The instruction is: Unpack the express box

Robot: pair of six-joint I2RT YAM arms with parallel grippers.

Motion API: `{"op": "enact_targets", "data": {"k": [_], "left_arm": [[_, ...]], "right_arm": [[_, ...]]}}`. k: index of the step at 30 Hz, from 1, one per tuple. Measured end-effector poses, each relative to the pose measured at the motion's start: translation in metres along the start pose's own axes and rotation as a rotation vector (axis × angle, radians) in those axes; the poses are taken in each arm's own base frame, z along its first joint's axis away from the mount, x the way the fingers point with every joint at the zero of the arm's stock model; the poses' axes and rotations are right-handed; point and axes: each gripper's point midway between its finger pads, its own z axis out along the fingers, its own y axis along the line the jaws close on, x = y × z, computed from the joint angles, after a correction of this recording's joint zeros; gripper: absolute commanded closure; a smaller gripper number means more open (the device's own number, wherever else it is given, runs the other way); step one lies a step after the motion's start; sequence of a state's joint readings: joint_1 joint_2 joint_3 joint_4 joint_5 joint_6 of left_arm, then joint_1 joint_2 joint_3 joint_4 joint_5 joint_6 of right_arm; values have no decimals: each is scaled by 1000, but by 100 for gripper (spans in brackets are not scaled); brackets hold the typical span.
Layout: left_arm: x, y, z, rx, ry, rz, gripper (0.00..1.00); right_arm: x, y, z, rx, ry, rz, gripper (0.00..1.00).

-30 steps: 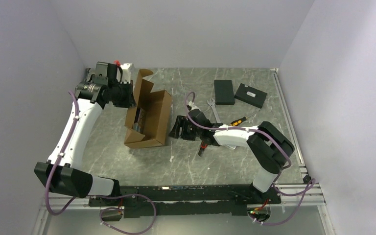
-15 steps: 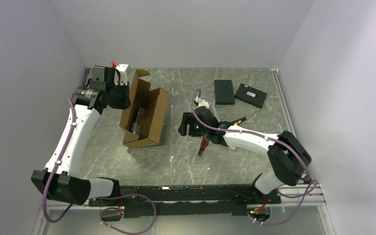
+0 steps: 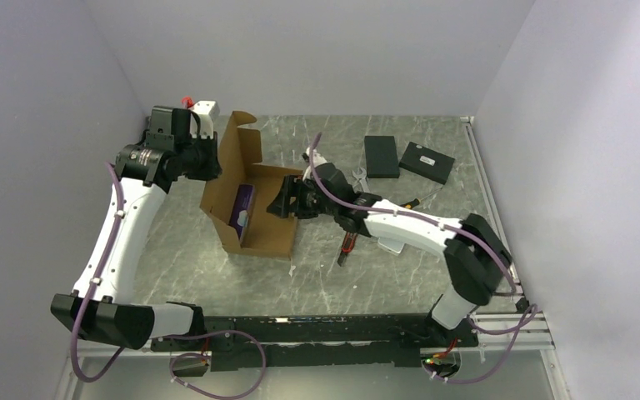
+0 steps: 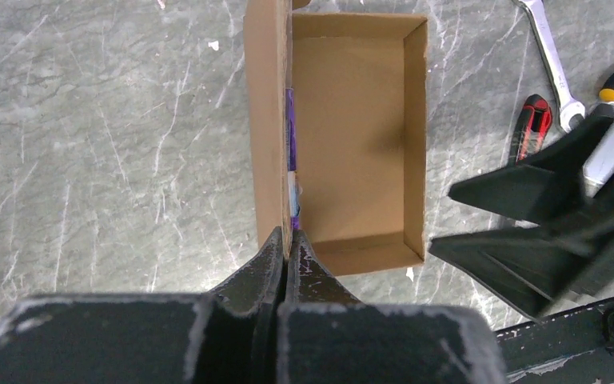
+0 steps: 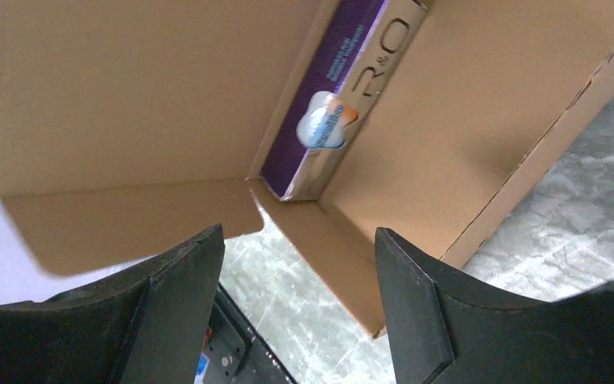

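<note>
The express box (image 3: 272, 232) is a brown cardboard mailer lying open left of the table's middle, its flap lid (image 3: 223, 158) standing upright on the left side. My left gripper (image 3: 208, 163) is shut on the lid's edge; the left wrist view shows the fingers (image 4: 289, 240) pinching the cardboard above the box (image 4: 352, 136). A purple carton (image 3: 242, 208) lies inside along the left wall, and shows in the right wrist view (image 5: 328, 104). My right gripper (image 3: 287, 200) is open and empty over the box's right wall, its jaws (image 5: 297, 236) wide apart facing into the box (image 5: 448, 104).
Two small black boxes (image 3: 381, 156) (image 3: 427, 162) lie at the back right. A wrench (image 3: 362, 185), a screwdriver (image 3: 404, 205) and a red-black utility knife (image 3: 347, 247) lie right of the box. Walls enclose the table on three sides.
The box is in about the same place with the lid still held upright by my left gripper, showing the purple carton. My right gripper has moved left from beside the box to over its right wall.
</note>
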State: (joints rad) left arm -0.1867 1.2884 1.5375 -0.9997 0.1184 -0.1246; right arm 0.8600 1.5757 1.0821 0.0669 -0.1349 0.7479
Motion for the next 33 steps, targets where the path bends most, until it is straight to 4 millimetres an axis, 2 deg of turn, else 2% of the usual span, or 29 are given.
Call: {"op": "enact_targets", "data": {"k": [5, 9, 18, 24, 28, 33], "left_arm": [[1, -2, 0, 13, 2, -1, 100], [2, -5, -2, 29, -4, -7, 100], [4, -8, 0, 44, -10, -19, 100], [4, -8, 0, 46, -29, -27, 100], [4, -9, 0, 47, -33, -30, 100], [4, -9, 1, 48, -39, -30, 100]], "right_arm": [[16, -25, 37, 102, 70, 74, 23], [27, -39, 54, 156, 100, 132, 23], [13, -38, 111, 226, 46, 215, 21], [25, -50, 145, 296, 29, 251, 16], [31, -56, 160, 343, 19, 236, 10], [35, -54, 165, 379, -2, 211, 9]]}}
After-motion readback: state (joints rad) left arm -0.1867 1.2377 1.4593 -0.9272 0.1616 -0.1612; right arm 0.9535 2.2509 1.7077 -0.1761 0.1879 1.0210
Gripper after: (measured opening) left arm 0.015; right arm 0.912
